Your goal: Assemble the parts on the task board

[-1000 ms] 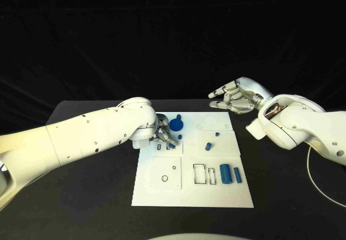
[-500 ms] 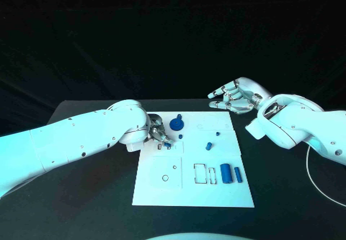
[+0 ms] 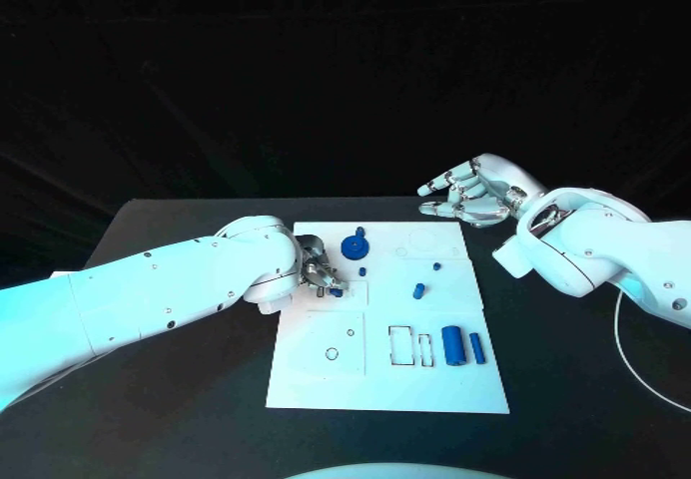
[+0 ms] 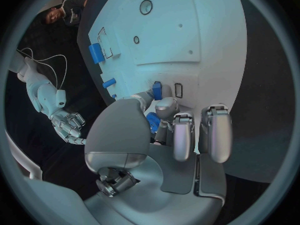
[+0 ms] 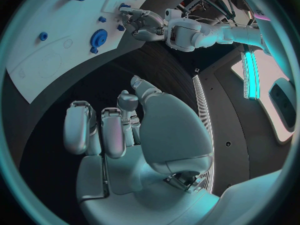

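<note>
Our left hand pinches a small blue plastic peg at ten o'clock of the white flat task board. Our right hand hangs curled, holding nothing. If the peg tilts, it may jam beside its slot.

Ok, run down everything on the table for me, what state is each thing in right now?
Left hand: pinching a small blue part over the task board.
Right hand: holding nothing, fingers curled, off the board's far corner.
Blue gear: on the board.
Large blue cylinder: lying flat.
Slim blue bar: lying beside it.
</note>
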Robot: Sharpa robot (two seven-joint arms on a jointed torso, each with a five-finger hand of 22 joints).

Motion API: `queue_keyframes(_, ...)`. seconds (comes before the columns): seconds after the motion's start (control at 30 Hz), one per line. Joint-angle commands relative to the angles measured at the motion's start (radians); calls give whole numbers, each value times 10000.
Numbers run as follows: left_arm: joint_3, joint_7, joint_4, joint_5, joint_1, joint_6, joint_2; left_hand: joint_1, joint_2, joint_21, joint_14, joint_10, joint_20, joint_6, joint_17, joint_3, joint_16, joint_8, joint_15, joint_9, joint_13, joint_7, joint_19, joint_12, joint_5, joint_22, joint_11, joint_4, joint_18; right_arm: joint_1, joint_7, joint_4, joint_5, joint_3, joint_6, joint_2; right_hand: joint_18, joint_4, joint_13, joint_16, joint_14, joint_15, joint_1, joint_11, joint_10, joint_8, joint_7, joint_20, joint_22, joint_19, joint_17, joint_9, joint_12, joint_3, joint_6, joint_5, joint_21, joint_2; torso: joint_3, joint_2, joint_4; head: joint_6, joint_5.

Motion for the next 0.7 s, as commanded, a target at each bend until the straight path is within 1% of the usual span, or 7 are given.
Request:
queue_keyframes(0.03,-14,60,-24,-446,-70,-343,26,-45,55,30,1033,76,50,-58,2631,1778,30,-15,45,-9,-8,-32,671,59,-20,1681,-8,-1669,-83,-6,39,-2,29,-2,150,3,110,45,-9,-36,443,51,-88,11,-49,-3,6,30,-7,-71,-8,3,-62,-10,65,51,-33,21,3,7,-14,3,-2)
queue_keyframes(0.27,-15,39,7,-502,-104,-169,10,-69,51,37,1033,79,49,-63,2631,1810,30,-2,44,4,-5,-33,675,65,-21,1691,-9,-1676,-85,-8,36,-10,35,-7,184,5,110,45,-9,-36,443,51,-88,11,-49,-3,6,30,-7,-71,-8,3,-62,-10,65,51,-33,21,3,8,-3,-26,-4)
queue_keyframes(0.53,-16,-14,89,-541,-110,381,-49,-100,20,48,1033,90,46,-78,2631,1885,30,28,40,35,10,-39,682,87,-22,1707,-15,-1726,-89,-8,24,-10,36,-13,254,0,111,62,3,-36,446,51,-107,12,-40,-4,5,30,-13,-72,-4,3,-42,-17,64,53,-39,33,4,5,-11,-35,-2)
queue_keyframes(0.63,-16,-27,118,-547,-111,554,-69,-135,-31,56,1033,119,42,-80,2631,1953,30,62,36,65,56,-46,687,136,-22,1722,-22,-1784,-91,-9,18,-11,36,-16,275,-5,111,62,3,-36,446,51,-107,12,-40,-4,5,30,-13,-72,-4,3,-42,-17,64,53,-39,33,3,7,-10,-42,-9)
queue_keyframes(0.7,-16,-31,128,-549,-111,636,-76,-233,-135,46,1033,183,29,-49,2631,2019,30,118,32,107,142,-68,683,228,55,1713,-42,-1843,-88,-9,16,-12,36,-17,285,-7,112,68,-6,-40,446,51,-115,12,-44,-4,5,30,-17,-74,-7,3,-50,-20,65,53,-42,36,2,4,-7,-55,-9)
